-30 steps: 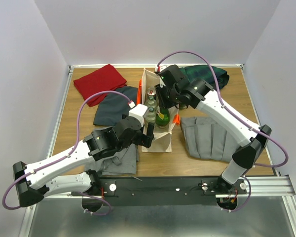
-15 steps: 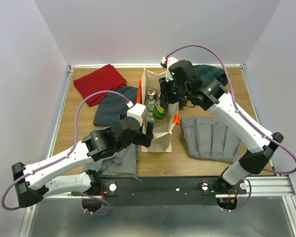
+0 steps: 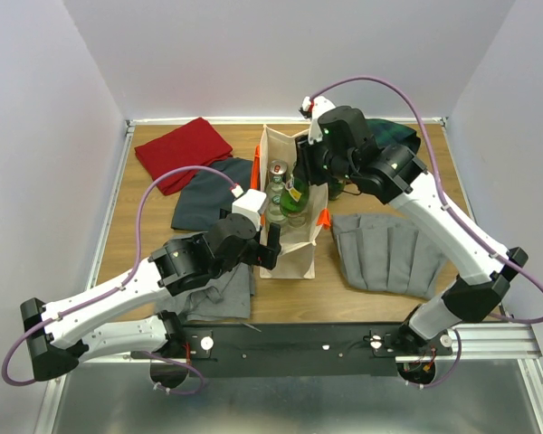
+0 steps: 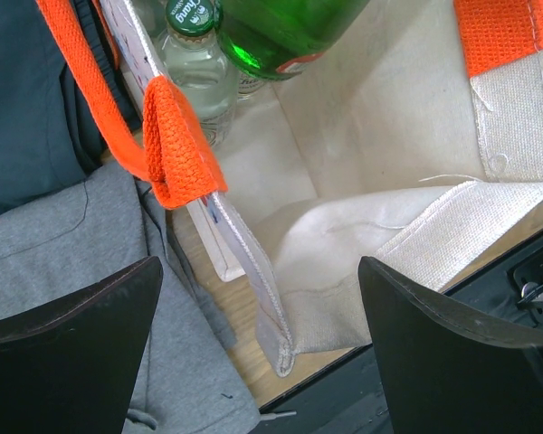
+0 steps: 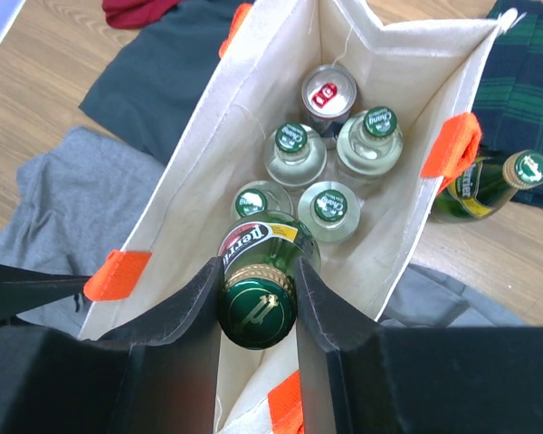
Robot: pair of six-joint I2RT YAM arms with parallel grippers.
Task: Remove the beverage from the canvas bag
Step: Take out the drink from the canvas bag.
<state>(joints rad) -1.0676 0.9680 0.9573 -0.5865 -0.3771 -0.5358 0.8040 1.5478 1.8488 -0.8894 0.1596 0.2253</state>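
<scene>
The right gripper (image 5: 258, 294) pinches the neck of a green glass bottle (image 5: 264, 271) whose label reads partly "Perri", held above the open canvas bag (image 3: 288, 253) standing mid-table. Inside the bag sit four clear bottles with green caps (image 5: 335, 181) carrying white lettering too small to read, and a silver can (image 5: 328, 92) with a red tab. Another green bottle (image 5: 489, 185) stands beside a dark plaid cloth (image 5: 525, 72) right of the bag. The left gripper (image 4: 262, 344) is spread wide over the bag's near edge, touching nothing. The wooden tabletop (image 3: 145, 203) carries red (image 3: 183, 149) and grey (image 3: 389, 253) garments; plain pale walls enclose it.
</scene>
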